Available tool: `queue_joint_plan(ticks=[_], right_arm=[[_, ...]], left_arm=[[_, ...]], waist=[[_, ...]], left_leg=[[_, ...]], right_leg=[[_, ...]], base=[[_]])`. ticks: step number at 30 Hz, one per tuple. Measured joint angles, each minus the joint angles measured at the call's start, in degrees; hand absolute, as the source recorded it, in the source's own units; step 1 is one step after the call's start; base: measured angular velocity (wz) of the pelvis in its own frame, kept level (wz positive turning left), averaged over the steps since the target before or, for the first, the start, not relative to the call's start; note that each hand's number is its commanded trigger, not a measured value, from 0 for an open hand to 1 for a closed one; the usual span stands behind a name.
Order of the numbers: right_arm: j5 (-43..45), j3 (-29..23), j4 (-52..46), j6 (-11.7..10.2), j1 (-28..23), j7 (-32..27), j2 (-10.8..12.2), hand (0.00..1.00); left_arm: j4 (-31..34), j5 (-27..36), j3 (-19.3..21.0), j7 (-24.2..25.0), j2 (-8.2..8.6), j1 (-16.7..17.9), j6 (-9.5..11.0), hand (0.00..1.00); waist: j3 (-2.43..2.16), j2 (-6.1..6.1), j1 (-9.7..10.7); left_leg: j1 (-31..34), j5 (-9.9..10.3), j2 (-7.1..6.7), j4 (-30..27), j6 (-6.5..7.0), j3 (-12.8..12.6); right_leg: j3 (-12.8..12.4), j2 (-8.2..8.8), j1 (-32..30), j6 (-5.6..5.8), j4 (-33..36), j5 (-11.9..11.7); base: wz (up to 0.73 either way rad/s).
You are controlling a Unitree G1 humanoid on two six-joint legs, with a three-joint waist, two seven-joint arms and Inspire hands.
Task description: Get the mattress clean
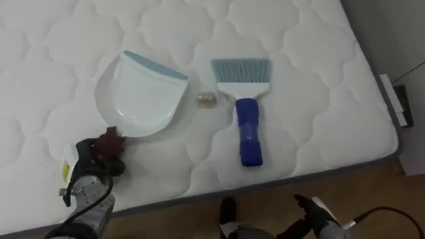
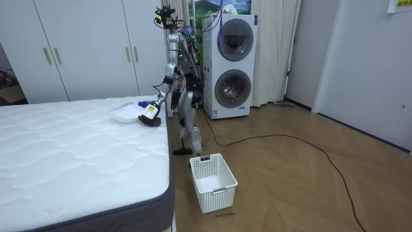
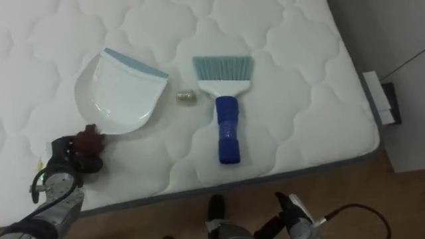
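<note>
— What's where?
— On the bed (image 1: 319,99): dustpan (image 1: 139,96), brush (image 1: 244,106) right of it, handle toward the robot, a scrap (image 1: 206,99) between.
— Hands?
— Left hand (image 1: 99,156) is closing on the dustpan's handle; right hand (image 1: 320,209), below the edge, nearer the brush, grip unreadable.

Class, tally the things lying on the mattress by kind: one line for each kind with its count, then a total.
Dustpan: 1
Brush: 1
Small scrap of litter: 1
Total: 3
</note>
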State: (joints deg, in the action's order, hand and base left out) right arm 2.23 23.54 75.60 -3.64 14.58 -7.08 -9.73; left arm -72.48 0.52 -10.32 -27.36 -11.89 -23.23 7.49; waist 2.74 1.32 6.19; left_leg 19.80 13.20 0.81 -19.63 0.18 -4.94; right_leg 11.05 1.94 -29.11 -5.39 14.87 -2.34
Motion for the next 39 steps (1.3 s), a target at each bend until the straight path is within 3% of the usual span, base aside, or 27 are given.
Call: queue_joint_plan(ticks=[10, 23, 32, 39], right_arm=[[-1.05, 0.10, -0.09, 0.06, -0.12, 0.14, 0.04, 0.00], [-2.56, -0.05, -0.58, 0.78, -0.56, 0.23, -0.03, 0.00], [-2.80, -0.17, -0.82, 0.35, -1.28, -0.39, -0.76, 0.00], [-4.39, -4.15, -2.23, -1.09, -2.81, -2.34, -2.53, 0.00]], left_arm=[[-1.26, 1.76, -0.28, 4.38, -0.09, -1.49, -2.20, 1.00], [-1.36, 0.56, 0.19, 5.37, -0.67, -2.19, -2.22, 1.00], [-1.39, -8.15, 1.07, 4.94, -2.07, -2.21, -1.88, 1.00], [-0.76, -20.47, 0.89, 0.29, -5.14, -2.03, -0.73, 1.00]], waist=[[0.03, 0.52, 0.03], [0.01, 0.88, -0.03], [0.04, 0.81, -0.27], [0.09, 0.38, -0.37]], left_leg=[[0.69, -0.03, 0.23, -0.82, 0.39, -1.76], [1.59, 0.00, 0.33, -0.57, 0.42, -2.66], [1.74, 0.03, 0.37, -0.65, 0.41, -2.65], [3.21, 0.06, 0.37, -1.98, 0.38, -2.75]], right_leg=[[0.09, 0.34, -0.08, 0.38, -0.16, -0.13], [0.17, 0.53, -1.27, 0.34, 0.17, -0.22], [0.17, 0.51, -1.67, 0.26, 0.79, -0.09], [0.24, 0.46, -3.05, 0.07, 1.73, -0.08]], base=[[0.00], [0.01], [0.00], [0.00]])
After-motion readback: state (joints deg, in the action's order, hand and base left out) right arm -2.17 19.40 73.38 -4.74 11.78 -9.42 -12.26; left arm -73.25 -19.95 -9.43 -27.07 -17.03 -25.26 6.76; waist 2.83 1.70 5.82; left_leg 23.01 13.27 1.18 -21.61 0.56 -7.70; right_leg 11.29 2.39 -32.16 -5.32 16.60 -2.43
